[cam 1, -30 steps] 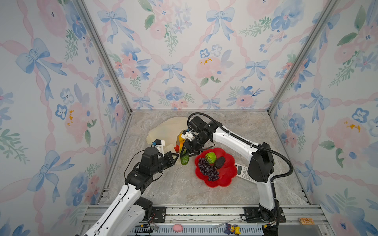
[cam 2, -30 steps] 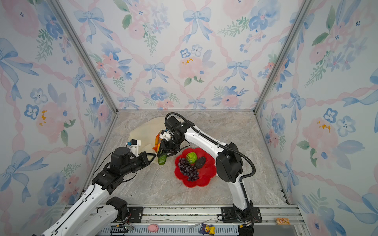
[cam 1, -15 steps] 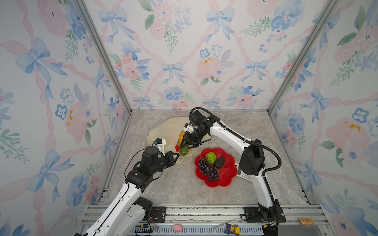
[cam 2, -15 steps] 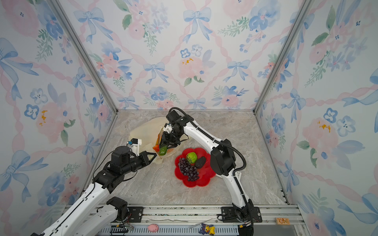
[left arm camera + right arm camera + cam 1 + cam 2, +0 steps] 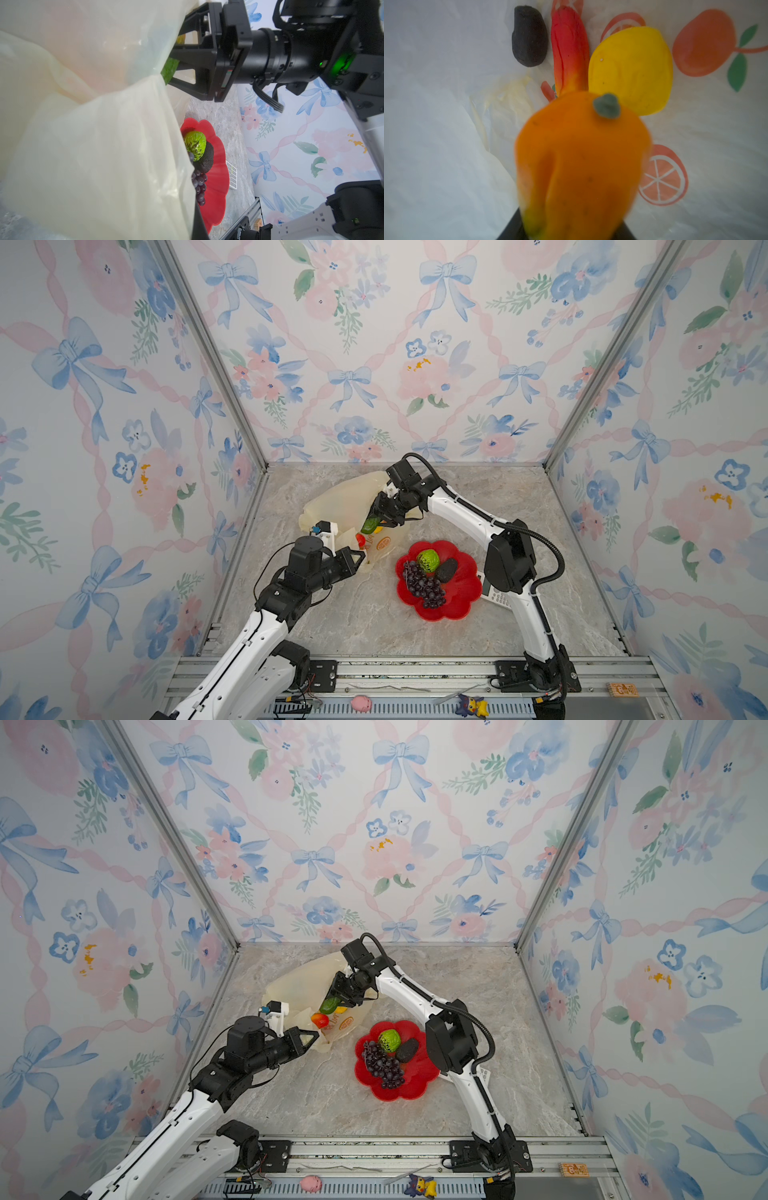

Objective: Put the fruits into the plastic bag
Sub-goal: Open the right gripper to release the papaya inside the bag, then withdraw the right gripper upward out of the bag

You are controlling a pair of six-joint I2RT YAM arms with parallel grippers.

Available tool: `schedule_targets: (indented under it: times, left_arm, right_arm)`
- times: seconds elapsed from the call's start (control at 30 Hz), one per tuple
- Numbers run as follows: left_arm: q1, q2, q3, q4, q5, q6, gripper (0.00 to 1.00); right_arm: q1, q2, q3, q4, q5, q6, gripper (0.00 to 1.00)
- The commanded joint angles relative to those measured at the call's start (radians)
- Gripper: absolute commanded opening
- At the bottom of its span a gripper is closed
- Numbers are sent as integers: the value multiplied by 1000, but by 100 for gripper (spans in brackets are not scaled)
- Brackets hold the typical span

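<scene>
Mango, green-orange, clamped in the right gripper at the mouth of the plastic bag. Ahead of its tips, inside the bag: yellow fruit and red-yellow mango, touching. Left gripper fully closed, pinching the bag's edge. Off to the right gripper's side, on red dish: grape bunch, green ball, avocado.

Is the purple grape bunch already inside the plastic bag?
No, the grape bunch lies on the red dish, apart from the plastic bag.
</scene>
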Motion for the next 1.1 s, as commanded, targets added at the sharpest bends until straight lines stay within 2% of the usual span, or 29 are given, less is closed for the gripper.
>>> schedule_targets:
  times: [0.0,0.4,0.57,0.77,1.07]
  left_arm:
    - [8,-9,20,-5,12,21,0]
    - [8,-3,36,-11,27,41,0]
    - [8,-10,32,-17,26,39,0]
    - [8,-34,20,-26,24,18,0]
    - [8,-54,11,-37,-10,-35,0]
  right_arm:
    - [2,16,-56,184,84,177,34]
    - [6,16,-242,558,193,444,40]
    - [8,20,-224,583,186,441,59]
    - [6,11,-213,616,182,433,73]
    - [4,-73,-259,527,120,385,78]
